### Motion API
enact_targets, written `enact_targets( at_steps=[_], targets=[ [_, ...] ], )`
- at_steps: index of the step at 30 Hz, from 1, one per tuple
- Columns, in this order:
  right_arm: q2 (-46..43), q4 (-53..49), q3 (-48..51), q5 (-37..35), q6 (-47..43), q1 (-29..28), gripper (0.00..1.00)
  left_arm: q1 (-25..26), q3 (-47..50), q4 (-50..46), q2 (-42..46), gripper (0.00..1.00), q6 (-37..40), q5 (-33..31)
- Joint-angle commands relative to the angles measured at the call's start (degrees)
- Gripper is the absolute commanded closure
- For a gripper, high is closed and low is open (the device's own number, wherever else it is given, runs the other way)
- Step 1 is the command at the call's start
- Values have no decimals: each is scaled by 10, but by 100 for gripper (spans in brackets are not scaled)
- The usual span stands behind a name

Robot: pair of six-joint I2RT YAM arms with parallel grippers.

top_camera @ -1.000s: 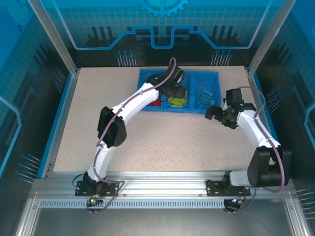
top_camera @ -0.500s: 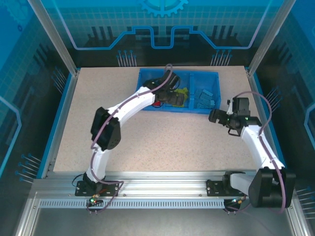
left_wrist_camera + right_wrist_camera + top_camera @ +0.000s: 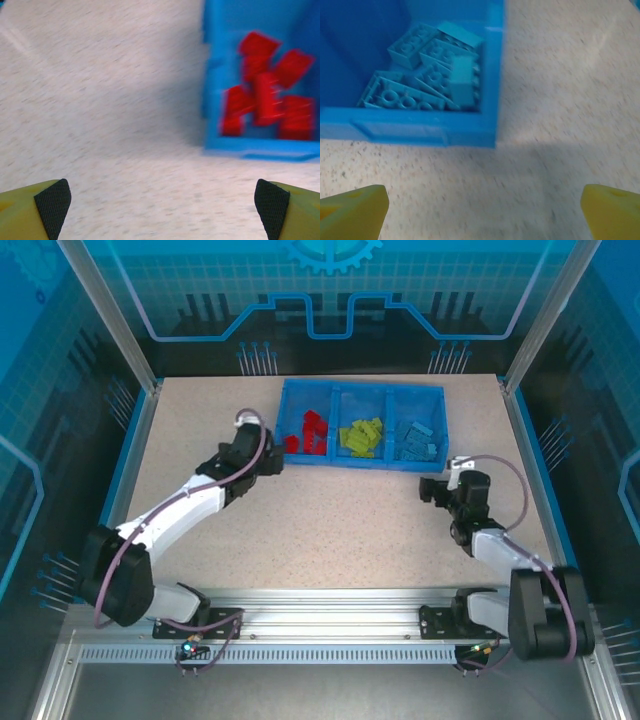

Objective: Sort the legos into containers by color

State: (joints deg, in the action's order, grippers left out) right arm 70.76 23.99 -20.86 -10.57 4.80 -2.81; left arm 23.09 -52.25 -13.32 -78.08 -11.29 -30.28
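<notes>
Legos (image 3: pixel 360 435) fill three containers (image 3: pixel 340 464); left gripper (image 3: pixel 162 200) and right gripper (image 3: pixel 482 202) gape wide, empty.

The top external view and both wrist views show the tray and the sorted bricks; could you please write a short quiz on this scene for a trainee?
1. True or false: the lime green bricks lie in the middle compartment of the tray.
2. Which bricks lie in the compartment seen in the right wrist view? A) red B) lime green C) light blue
3. Is the left end effector or the right end effector holding a brick?

Key
1. True.
2. C, the light blue bricks.
3. No. Both are open, with nothing between the fingers.
</notes>
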Motion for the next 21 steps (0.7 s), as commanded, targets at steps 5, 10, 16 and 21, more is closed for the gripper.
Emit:
enact_targets(
  at_steps=[5, 10, 16, 21],
  targets=[
    [134, 154, -56, -67, -36, -40, 0, -49, 141, 230, 42, 1, 97, -25],
    [155, 225, -23, -43, -28, -25, 0, -94, 209, 348, 25, 1, 110, 27],
    [153, 218, -24, -37, -26, -22, 0, -148, 286, 577, -44, 1, 152, 92],
    [153, 217, -24, -36, -27, -23, 0, -246, 319, 663, -95, 1, 77, 246]
  ],
)
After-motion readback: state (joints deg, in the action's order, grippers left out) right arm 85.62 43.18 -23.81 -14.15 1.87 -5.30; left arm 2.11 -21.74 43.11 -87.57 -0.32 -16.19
